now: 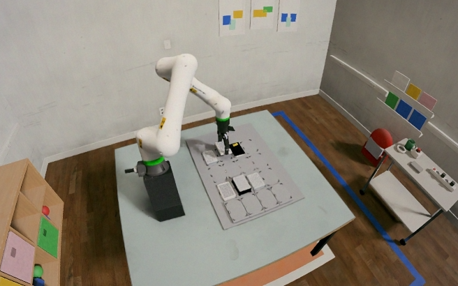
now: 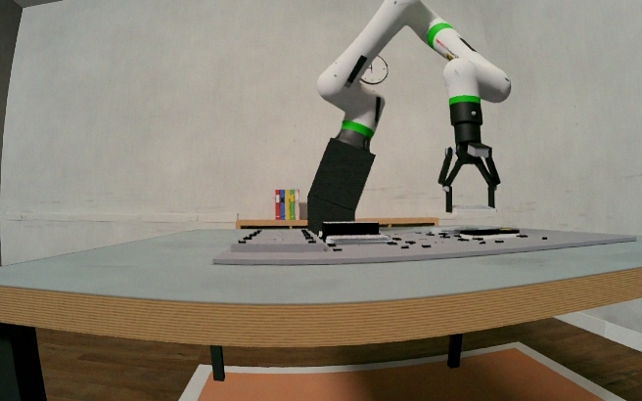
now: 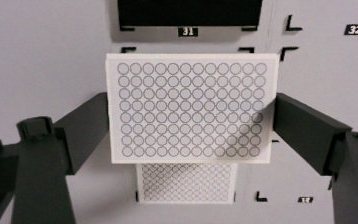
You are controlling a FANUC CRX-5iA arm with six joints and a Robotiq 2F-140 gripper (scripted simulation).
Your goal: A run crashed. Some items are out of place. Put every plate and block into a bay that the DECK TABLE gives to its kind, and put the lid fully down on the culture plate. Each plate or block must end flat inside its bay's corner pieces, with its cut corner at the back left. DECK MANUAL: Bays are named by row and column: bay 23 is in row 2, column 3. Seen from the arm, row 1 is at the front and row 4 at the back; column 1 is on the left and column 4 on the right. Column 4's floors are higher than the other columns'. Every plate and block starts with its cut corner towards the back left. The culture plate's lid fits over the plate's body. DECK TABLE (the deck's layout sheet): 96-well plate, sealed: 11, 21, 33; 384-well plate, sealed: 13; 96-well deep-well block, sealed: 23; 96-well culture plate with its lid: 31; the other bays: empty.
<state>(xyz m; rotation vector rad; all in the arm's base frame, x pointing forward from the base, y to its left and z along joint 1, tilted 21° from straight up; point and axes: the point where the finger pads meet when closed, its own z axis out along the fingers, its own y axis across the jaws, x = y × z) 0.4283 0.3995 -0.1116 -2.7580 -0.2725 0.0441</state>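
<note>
- Gripper news first: my gripper (image 3: 190, 108) is spread very wide, and its two dark fingers press on the short ends of a thin white piece (image 3: 190, 95).
- That piece has rows and rows of little rings on it. From the side it looks very flat, so I think it is a thin well plate.
- I hold it flat, high in the air above the grey deck (image 1: 259, 134). It touches nothing but my fingers.
- Just past its far edge I see a black plate (image 3: 190, 12) in the bay marked 31 (image 3: 187, 31). That is the bay for the culture plate, so I think this black one is it, and it has no lid on.
- Under the near edge of my piece another white plate (image 3: 187, 182) with small rings lies down on the deck.
- So I think the step now is carrying the white plate over to the empty bay just in front of the black one.
- Next I need to slide along until the plate is right above that bay, with all four edges lined up. Then I go down slowly, let the plate sit flat inside the bay's corner pieces, and only then open my fingers.
- If I am a bit crooked, the plate may catch on a corner piece and sit tilted.
</note>
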